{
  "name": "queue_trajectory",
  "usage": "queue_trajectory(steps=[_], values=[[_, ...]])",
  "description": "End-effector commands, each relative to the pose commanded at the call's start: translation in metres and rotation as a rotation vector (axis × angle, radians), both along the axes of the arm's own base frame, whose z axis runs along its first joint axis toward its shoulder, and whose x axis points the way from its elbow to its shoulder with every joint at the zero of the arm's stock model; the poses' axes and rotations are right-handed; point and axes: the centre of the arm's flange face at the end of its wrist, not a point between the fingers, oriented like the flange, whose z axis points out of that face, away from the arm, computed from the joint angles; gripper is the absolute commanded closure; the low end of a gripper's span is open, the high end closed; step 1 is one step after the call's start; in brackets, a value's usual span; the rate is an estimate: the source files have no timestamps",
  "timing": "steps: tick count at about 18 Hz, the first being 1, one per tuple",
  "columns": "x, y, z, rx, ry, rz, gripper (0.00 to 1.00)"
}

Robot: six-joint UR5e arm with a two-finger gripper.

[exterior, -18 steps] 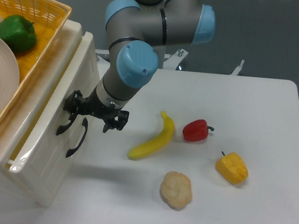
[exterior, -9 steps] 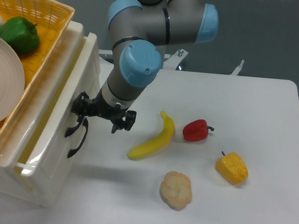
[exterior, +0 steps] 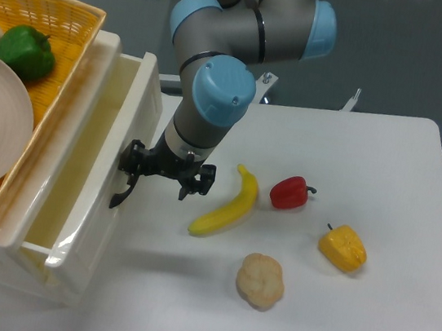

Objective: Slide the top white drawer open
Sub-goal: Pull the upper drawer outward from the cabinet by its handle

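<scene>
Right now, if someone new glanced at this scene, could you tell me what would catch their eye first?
Probably the grey and blue arm reaching down at centre, its gripper at the black handle of the top white drawer, which stands pulled out at left. Next, the bright food on the white table: a banana, a red pepper and a yellow pepper.

The arm enters from the top centre of the frame, its grey links and light-blue joint caps folding down toward the left-middle. The last blue-capped joint sits just above the wrist, which points down and to the left. The black claw (exterior: 165, 176) hangs at the wrist's end, left of centre, its 2 fingers spread apart; the left finger (exterior: 128, 174) seems to be hooking something, though this is hard to confirm.
</scene>
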Motion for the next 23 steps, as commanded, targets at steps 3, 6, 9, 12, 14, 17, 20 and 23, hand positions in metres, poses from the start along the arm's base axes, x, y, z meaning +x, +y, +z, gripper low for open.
queue_trajectory(steps=[3,6,9,12,14,17,20,23], values=[[-0.010,-0.006,-0.001,-0.001,-0.001,0.018,0.00],[-0.019,-0.011,0.000,0.005,0.007,0.011,0.00],[-0.026,-0.015,0.001,0.007,0.008,0.023,0.00],[-0.034,-0.018,0.003,0.011,0.013,0.035,0.00],[-0.041,-0.019,0.002,0.009,0.013,0.042,0.00],[-0.049,-0.022,-0.002,0.003,0.015,0.048,0.00],[-0.057,-0.026,-0.001,0.005,0.017,0.062,0.00],[-0.064,-0.030,0.000,0.005,0.020,0.074,0.00]])
